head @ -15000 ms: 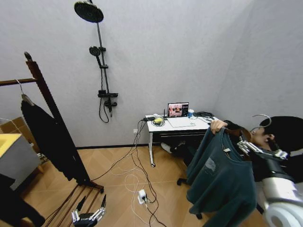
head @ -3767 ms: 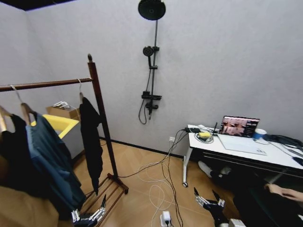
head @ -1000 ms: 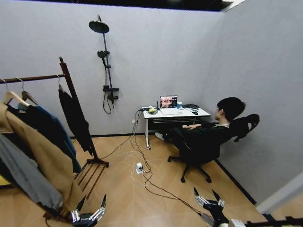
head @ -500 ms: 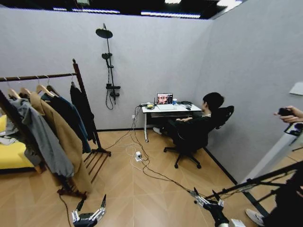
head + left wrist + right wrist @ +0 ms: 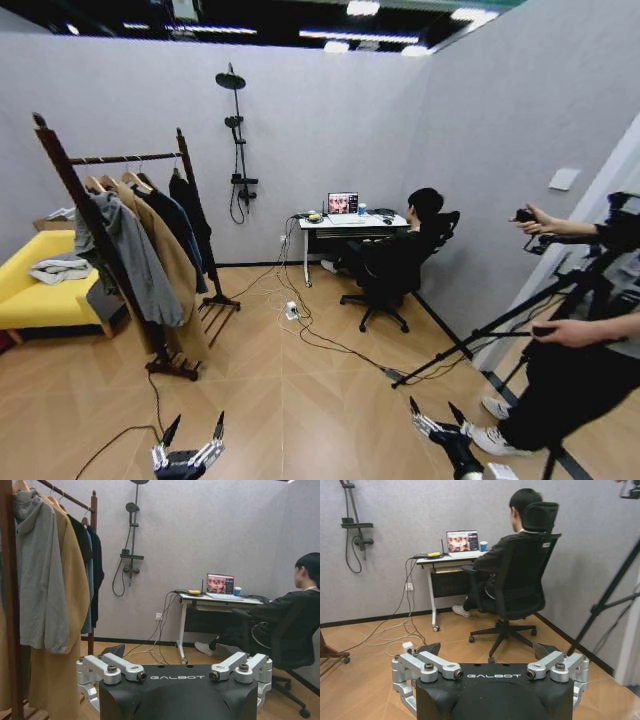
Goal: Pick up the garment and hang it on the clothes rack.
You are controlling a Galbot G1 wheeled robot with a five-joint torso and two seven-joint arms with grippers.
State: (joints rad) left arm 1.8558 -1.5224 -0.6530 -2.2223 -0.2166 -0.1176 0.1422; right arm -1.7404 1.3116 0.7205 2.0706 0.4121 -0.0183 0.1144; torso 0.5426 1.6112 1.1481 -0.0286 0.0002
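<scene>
The dark teal garment [image 5: 176, 236] hangs on the clothes rack [image 5: 62, 168], between a long tan coat and black jackets; the left wrist view shows only a strip of the garment [image 5: 87, 585] behind the coat. The rack stands at the left of the room, well away from both arms. My left gripper [image 5: 190, 441] hangs low at the bottom left, open and holding nothing. My right gripper [image 5: 437, 417] hangs low at the bottom right, also open and holding nothing. The left gripper [image 5: 172, 659] and the right gripper [image 5: 487, 652] each show wide-spread fingers in their own wrist view.
A yellow sofa [image 5: 38, 300] stands behind the rack. A desk [image 5: 348, 221] with a laptop and a seated person on an office chair [image 5: 392, 268] are at the back wall. Cables [image 5: 312, 338] trail over the floor. A tripod [image 5: 482, 338] and a standing person are on the right.
The camera has backed away, so the rack and desk look smaller and farther off. Fifteen seconds ago my right gripper held the garment; it now hangs on the rack. Both grippers stay low and open.
</scene>
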